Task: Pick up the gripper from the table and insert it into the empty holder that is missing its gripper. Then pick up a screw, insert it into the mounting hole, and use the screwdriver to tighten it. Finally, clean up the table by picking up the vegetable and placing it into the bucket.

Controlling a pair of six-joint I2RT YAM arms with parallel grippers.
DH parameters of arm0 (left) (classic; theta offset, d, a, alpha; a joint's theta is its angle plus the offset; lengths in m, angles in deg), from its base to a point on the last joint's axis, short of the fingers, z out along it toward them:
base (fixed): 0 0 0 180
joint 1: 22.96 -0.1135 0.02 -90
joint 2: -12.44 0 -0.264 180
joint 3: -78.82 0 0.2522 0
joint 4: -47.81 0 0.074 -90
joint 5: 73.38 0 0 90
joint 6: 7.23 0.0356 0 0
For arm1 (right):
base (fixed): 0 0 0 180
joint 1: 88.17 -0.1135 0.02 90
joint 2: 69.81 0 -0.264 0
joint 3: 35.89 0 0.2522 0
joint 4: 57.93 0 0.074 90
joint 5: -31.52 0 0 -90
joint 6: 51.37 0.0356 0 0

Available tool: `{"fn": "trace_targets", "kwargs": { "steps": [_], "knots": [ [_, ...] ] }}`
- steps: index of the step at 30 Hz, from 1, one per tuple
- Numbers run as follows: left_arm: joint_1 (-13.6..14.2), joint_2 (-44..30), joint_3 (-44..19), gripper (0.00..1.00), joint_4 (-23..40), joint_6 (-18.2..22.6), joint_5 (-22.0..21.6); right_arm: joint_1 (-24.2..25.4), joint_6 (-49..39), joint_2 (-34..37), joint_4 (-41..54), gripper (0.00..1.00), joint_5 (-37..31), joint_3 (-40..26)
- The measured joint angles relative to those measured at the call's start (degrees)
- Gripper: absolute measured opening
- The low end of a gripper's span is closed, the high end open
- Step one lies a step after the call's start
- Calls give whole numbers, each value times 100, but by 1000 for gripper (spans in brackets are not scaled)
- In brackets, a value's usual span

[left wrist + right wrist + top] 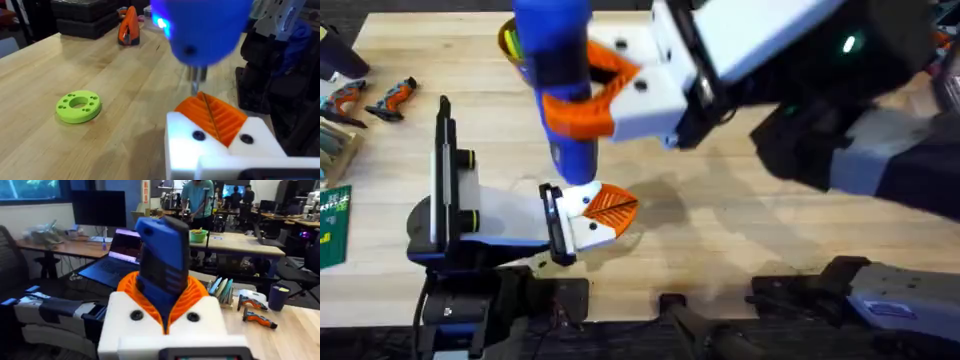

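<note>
overhead, the right claw (592,95) grips the blue screwdriver (562,85) upright between orange pads, its tip down at the orange gripper (612,205) seated in the white holder (588,228) at the end of the left arm, raised above the worktop (740,190); the bucket (510,42) peeks from behind the screwdriver. from the left wrist, the screwdriver (202,30) bit meets the gripper (216,116) on the white mount, a lime disc (78,106) lying apart on the wood; whether the left claw is wide or narrow i cannot tell. from the right wrist, the screwdriver (162,260) sits clamped between the orange pads (192,297).
</note>
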Motion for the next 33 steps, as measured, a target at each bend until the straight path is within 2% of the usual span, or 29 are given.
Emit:
{"fn": "trace_targets", "kwargs": {
  "steps": [5,9,13,16,21,24,28,33],
  "knots": [
    [0,0,0,4,0,0,0,350,-60,-57,1384,25,355,-721],
    [0,0,0,4,0,0,0,751,-557,-80,3916,25,332,-1365],
    [0,0,0,4,0,4,0,1170,-1746,-76,7136,25,-556,-2136],
    [0,0,0,4,0,4,0,1399,-2722,-75,8500,25,-1573,-2610],
    [0,0,0,4,0,4,0,1731,-4328,-76,9351,25,-3190,-2967],
    [0,0,0,4,0,4,0,1975,-5434,-49,9986,25,-3906,-2976],
    [0,0,0,4,-2,4,0,2346,-6999,288,10884,25,-4479,-2982],
    [0,0,0,4,0,4,0,2769,-8043,1221,10973,25,-5118,-2982]
  ]
}}
